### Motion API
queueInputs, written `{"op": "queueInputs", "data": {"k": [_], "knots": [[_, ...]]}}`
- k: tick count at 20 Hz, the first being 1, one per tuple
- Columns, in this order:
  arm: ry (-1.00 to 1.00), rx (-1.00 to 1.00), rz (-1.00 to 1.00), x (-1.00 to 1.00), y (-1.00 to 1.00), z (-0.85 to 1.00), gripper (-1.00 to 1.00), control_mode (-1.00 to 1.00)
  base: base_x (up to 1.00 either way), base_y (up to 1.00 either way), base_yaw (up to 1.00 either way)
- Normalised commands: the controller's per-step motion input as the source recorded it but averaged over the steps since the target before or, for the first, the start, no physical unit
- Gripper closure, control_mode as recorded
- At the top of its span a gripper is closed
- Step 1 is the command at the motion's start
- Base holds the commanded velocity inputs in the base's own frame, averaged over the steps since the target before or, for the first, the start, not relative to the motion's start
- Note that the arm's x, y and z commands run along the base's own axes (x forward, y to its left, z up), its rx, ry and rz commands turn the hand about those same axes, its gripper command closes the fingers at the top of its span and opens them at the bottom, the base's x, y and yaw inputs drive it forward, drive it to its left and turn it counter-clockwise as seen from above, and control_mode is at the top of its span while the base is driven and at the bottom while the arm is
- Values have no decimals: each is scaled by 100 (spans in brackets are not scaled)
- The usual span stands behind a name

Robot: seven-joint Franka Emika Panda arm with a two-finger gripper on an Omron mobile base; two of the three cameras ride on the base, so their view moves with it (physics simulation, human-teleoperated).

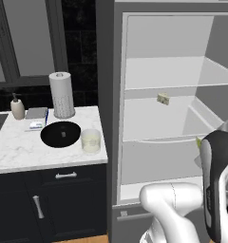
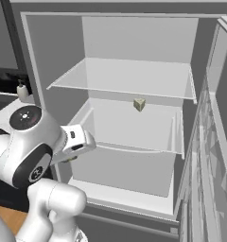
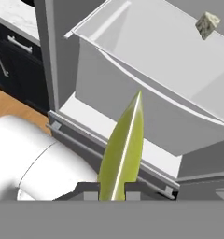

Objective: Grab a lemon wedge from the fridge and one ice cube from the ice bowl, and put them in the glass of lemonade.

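1. The lemon wedge [image 3: 123, 149] is pinched between the nearly closed fingers of the gripper [image 3: 111, 186], its pointed end sticking out ahead of them, in front of the open fridge [image 1: 117, 95].
2. A pale blocky chunk [image 1: 163, 98] sits at the back of the middle fridge shelf, apart from the wedge.
3. The glass of lemonade [image 1: 91, 141] stands at the counter's [image 1: 21, 152] front right corner, just beside the ice bowl [image 1: 60, 134].
4. Risk: the grip takes only the wedge's base, so a quick swing toward the counter could slip it loose; the fridge's side wall stands between the gripper and the glass.
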Motion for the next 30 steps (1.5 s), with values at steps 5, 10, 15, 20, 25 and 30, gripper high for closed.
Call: {"op": "queueInputs", "data": {"k": [5,10,15,20,25,30], "knots": [[0,0,0,-25,0,0,100,-100,0,0,0],[0,0,0,-25,0,0,100,100,-9,1,0],[0,0,0,0,0,0,100,100,-72,65,0],[0,0,0,0,0,0,100,100,-51,100,0],[0,0,0,0,0,0,100,100,9,100,-3],[0,0,0,0,0,0,100,100,54,94,-16]]}}
